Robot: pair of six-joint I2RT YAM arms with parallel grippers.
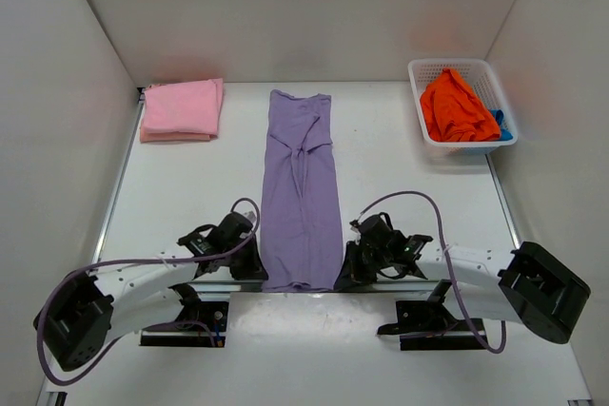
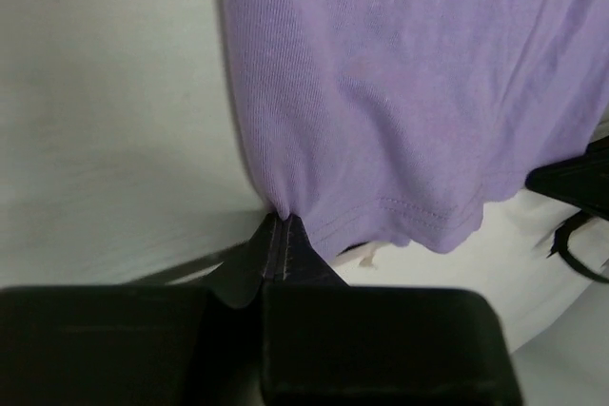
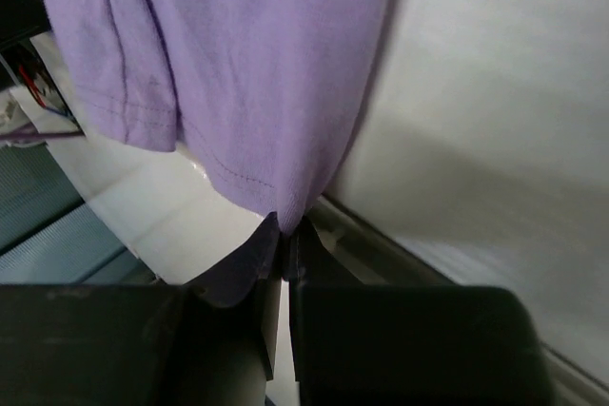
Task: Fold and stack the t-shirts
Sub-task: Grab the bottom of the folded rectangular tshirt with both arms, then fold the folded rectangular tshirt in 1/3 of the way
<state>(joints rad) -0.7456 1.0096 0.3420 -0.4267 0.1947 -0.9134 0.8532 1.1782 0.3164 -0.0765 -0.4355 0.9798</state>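
Note:
The lavender purple t-shirt (image 1: 302, 199) lies as a long narrow strip down the middle of the table, sleeves folded in. My left gripper (image 1: 255, 268) is shut on its near left hem corner (image 2: 285, 206). My right gripper (image 1: 345, 273) is shut on its near right hem corner (image 3: 285, 211). The pink t-shirt (image 1: 182, 109) lies folded at the far left. The orange t-shirt (image 1: 455, 106) is bunched in the white lattice basket (image 1: 424, 69), with a bit of the blue t-shirt (image 1: 500, 126) beside it.
White walls close in the table on the left, back and right. The basket stands at the far right corner. The arm bases and purple cables (image 1: 409, 197) sit along the near edge.

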